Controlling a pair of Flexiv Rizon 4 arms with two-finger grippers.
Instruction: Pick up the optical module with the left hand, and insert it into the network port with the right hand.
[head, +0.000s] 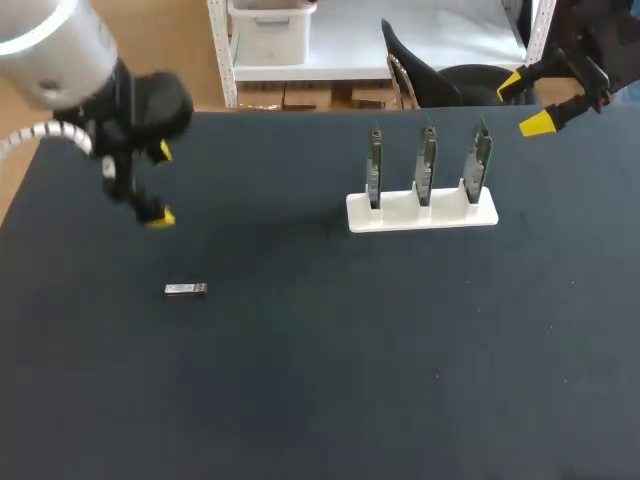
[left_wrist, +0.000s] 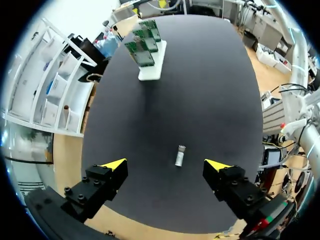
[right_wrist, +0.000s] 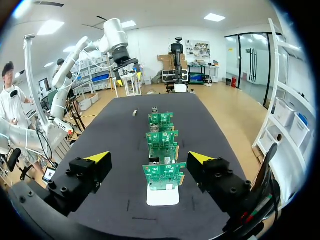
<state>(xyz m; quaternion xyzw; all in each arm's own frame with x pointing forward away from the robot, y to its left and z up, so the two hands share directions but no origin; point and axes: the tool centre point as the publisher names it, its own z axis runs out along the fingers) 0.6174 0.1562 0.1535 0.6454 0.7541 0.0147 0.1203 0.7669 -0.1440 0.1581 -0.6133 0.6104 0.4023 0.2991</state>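
Our left claw (left_wrist: 166, 165) hangs open above the bench (head: 300, 380). The module (left_wrist: 180, 155) lies flat on the bench under it, just ahead of the line between the tips and a little off the middle. Its long axis runs ahead, away from the claw and crosswise to the gap, so we judge the fingers would close on its long sides after a drop and a slight shift. Our right claw (head: 523, 104), also open and empty, is well apart from the module and faces the rack (head: 422, 212) of three boards end-on. The left arm is nearer.
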